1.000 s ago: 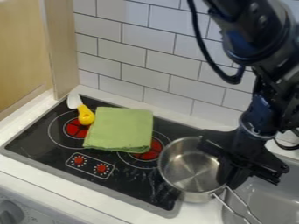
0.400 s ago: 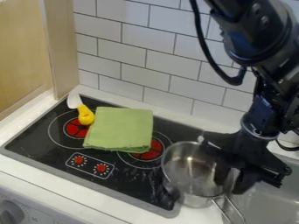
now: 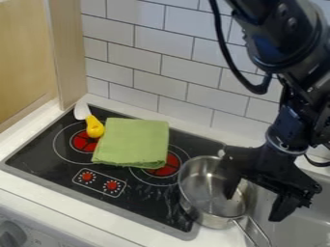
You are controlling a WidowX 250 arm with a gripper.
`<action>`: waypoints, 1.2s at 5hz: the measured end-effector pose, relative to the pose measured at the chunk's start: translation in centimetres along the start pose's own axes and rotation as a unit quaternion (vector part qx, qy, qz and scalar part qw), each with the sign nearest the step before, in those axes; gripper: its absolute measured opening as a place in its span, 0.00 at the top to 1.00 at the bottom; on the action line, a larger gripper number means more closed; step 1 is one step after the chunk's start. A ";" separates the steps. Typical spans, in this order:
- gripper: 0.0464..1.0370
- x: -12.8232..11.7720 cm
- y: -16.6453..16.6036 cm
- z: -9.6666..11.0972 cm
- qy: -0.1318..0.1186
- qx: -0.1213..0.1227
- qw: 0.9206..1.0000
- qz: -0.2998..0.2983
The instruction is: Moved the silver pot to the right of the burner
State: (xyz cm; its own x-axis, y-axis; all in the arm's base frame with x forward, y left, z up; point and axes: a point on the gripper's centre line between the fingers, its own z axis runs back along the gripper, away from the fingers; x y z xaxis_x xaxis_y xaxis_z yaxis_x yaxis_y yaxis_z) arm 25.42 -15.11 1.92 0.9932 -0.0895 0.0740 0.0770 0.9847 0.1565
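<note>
The black gripper (image 3: pixel 254 206) is at the lower right, open over the right rim of the silver pot. One finger hangs inside the pot, and the other is outside it, over the sink side. Upright, the silver pot (image 3: pixel 205 188) stands at the stove's right edge, partly over the cooktop and partly over the white counter. Its wire handle points to the lower right. To the pot's left is the right-hand red burner (image 3: pixel 169 166), partly covered by a green cloth.
The folded green cloth (image 3: pixel 132 142) lies across the middle of the black stove (image 3: pixel 38 157). A knife with a yellow handle (image 3: pixel 95 127) rests by the left burner. The grey sink (image 3: pixel 303 224) is at the lower right, and a tiled wall (image 3: pixel 148 58) rises behind.
The pot has shifted slightly right and down and its handle has swung down. The gripper's fingers have spread apart, letting go of the pot's rim.
</note>
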 end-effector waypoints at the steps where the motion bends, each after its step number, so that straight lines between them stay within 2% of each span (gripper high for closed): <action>1: 0.03 -0.2 0.3 0.5 -0.006 -0.001 1.000 0.000; 3: 0.04 0.3 1.3 3.1 -0.051 -0.017 0.999 0.007; 4: 0.04 0.5 2.2 5.2 -0.077 -0.021 0.997 0.012; 5: 0.04 0.2 2.8 6.9 -0.107 -0.042 0.993 0.016; 6: 0.04 0.2 2.8 7.1 -0.110 -0.044 0.993 0.017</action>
